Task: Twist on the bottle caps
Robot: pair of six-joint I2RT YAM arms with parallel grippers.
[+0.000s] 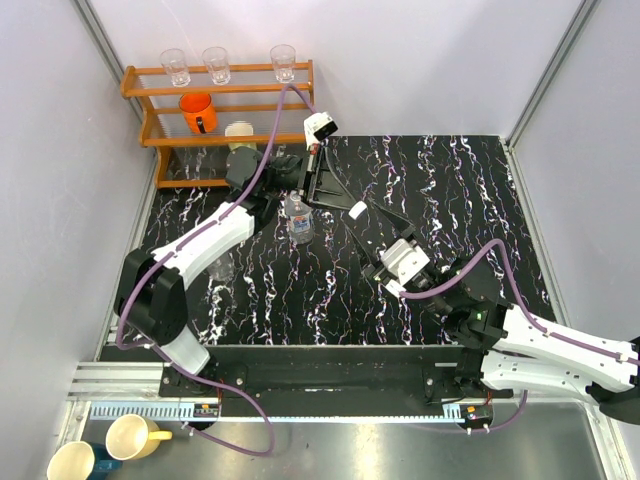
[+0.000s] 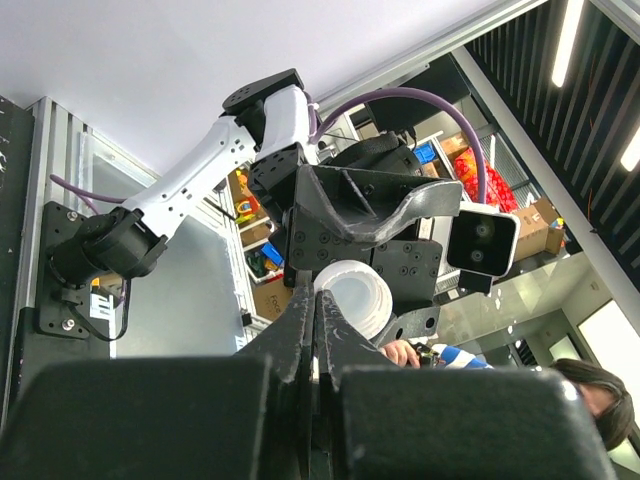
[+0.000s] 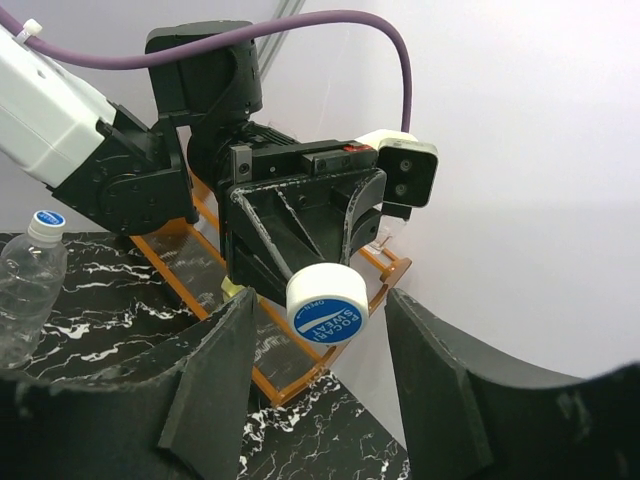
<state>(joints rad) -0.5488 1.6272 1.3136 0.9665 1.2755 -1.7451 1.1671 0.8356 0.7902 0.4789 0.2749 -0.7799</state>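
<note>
Bottle on table: I see one clear water bottle (image 3: pixel 25 290) standing upright on the marble-pattern table (image 1: pixel 450 200), just beside my left arm's forearm.
Fitted cap: a blue-topped cap (image 3: pixel 46 220) already sits on that bottle's neck. I cannot tell whether it is screwed home.
Loose cap: a white Pocari Sweat cap (image 3: pixel 327 310) is up in the air, well clear of the bottle and off to its right in the top view.
Left gripper (image 2: pixel 315 310): fully closed, with the loose cap pinched at its fingertips, blue face turned towards my right wrist camera.
Right gripper (image 3: pixel 320 300): jaws apart, one on each side of the loose cap. A gap shows on both sides, so it has hold of nothing.
Step in hand: I judge this to be a hand-over of the loose cap from left to right, not yet made.
Second bottle: I cannot make one out with certainty in any view.
Done: one cap on a bottle, at most.
Left: the loose cap has to reach a threaded neck and be turned down, and the fitted cap's tightness is unconfirmed.
</note>
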